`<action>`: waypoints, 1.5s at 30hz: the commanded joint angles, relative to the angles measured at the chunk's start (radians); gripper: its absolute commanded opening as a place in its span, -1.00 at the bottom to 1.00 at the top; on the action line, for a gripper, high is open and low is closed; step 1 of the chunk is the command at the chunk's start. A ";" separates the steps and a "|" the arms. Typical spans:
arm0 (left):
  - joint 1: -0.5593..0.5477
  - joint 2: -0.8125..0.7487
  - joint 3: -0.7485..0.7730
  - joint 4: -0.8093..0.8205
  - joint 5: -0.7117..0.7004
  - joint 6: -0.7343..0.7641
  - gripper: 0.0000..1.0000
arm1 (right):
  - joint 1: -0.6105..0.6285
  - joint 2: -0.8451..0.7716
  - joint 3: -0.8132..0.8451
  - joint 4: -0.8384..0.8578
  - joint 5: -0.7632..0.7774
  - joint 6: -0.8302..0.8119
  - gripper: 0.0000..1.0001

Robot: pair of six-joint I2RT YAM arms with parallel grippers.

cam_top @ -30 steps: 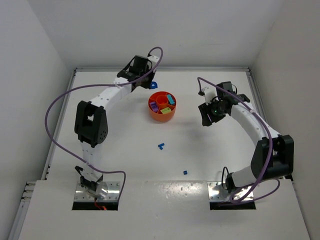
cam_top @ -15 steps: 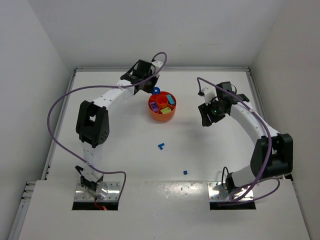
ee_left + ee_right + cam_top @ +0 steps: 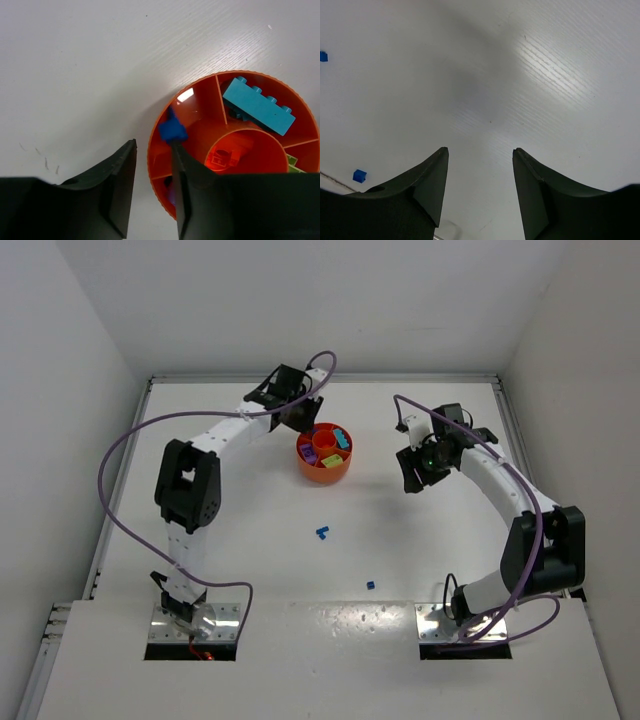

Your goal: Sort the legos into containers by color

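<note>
Fingers point(image 3: 117, 185) of the left gripper point(image 3: 151, 146) are standing apart, and a blue brick point(image 3: 173, 130) is sitting right at the tip of the right-hand finger, over a wedge on the left side of the bowl point(image 3: 200, 102). Nothing is clamping it. Whether it is dropping, clinging to the finger or resting on the bowl wall, I cannot tell.

Over the last second the left arm has been swinging right, from the table just beyond the bowl to its far-left rim. The blue brick that was showing beside the gripper from above is now hidden under it. So this delivery is probably finishing, with one more brick going in.

From above, the release itself is not showing, but the leftovers are: a stray brick point(image 3: 322, 533) is lying near of the bowl and a second stray brick point(image 3: 370, 585) nearer the bases, both blue. The left wrist view is giving what the top one is missing: the open gap, the blue brick over the wedge, and a teal brick point(image 3: 257, 105) lying in the next wedge. The right gripper point(image 3: 480, 152) is hanging open over bare table point(image 3: 545, 75), well right of the bowl, holding nothing
</note>
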 commanded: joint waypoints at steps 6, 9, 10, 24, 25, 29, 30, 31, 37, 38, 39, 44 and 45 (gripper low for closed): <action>0.007 -0.035 0.034 0.009 0.039 -0.054 -0.15 | -0.004 -0.005 0.037 0.014 0.008 0.005 0.09; 0.053 -0.112 -0.015 0.069 0.160 -0.083 -0.15 | -0.004 -0.039 0.023 0.014 -0.054 0.005 0.07; 0.076 -0.182 -0.041 0.086 0.242 -0.083 -0.15 | -0.004 -0.051 -0.008 0.003 -0.074 -0.019 0.07; -0.233 -0.702 -0.876 0.018 0.375 0.196 -0.31 | 0.014 -0.137 -0.189 0.030 -0.125 -0.032 0.07; -0.271 -0.730 -0.911 0.091 0.328 0.159 -0.33 | 0.014 -0.137 -0.189 0.040 -0.125 -0.023 0.07; -0.383 -0.695 -0.954 0.154 0.209 0.093 -0.38 | 0.014 -0.128 -0.189 0.028 -0.108 -0.035 0.07; -0.393 -0.680 -0.954 0.154 0.200 0.108 -0.42 | 0.014 -0.128 -0.189 0.012 -0.108 -0.035 0.07; -0.402 -0.663 -0.925 0.154 0.200 0.108 -0.42 | 0.014 -0.137 -0.189 0.012 -0.118 -0.046 0.07; -0.540 -0.628 -0.891 0.204 0.237 0.142 -0.42 | 0.014 -0.165 -0.212 0.023 -0.076 -0.037 0.07; -0.563 -0.627 -0.882 0.204 0.225 0.142 -0.39 | 0.014 -0.165 -0.221 0.023 -0.049 -0.026 0.07; -0.607 -0.611 -0.872 0.215 0.209 0.133 -0.39 | 0.014 -0.165 -0.221 0.038 -0.036 -0.017 0.07; -0.710 -0.502 -0.773 0.226 0.102 0.056 -0.36 | -0.004 -0.139 -0.201 0.061 0.014 0.037 0.07; -0.741 -0.476 -0.758 0.226 0.079 0.017 -0.36 | -0.004 -0.128 -0.190 0.061 0.023 0.037 0.07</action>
